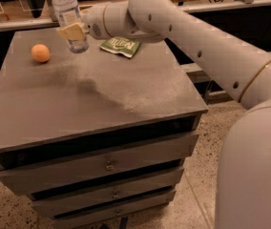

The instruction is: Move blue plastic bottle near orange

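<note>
- Holding: my pincer (pixel 74 31) is clamped on the blue plastic bottle (pixel 65 7), gripping its lower half. One tan finger pad (pixel 68 32) lies across its front.
- Blue plastic bottle: upright, over the far left part of the top of the cabinet (pixel 126 94). Its base is clear of the surface and its cap is at the picture's upper edge.
- Shadow (pixel 88 86): one soft dark patch on the cabinet top, nearer the camera than the bottle.
- Orange (pixel 40 53): one, resting on the cabinet top toward the picture's left of the bottle, near it but apart.
- Green snack bag (pixel 120 46): one, flat on the top, on the bottle's other side, below my wrist.
- Arm (pixel 197 37): mine, white, reaching in from the picture's right.
- Drawers (pixel 107 161): three, stacked in the grey cabinet's front, each with a small knob.
- Floor (pixel 200 194): speckled.
</note>
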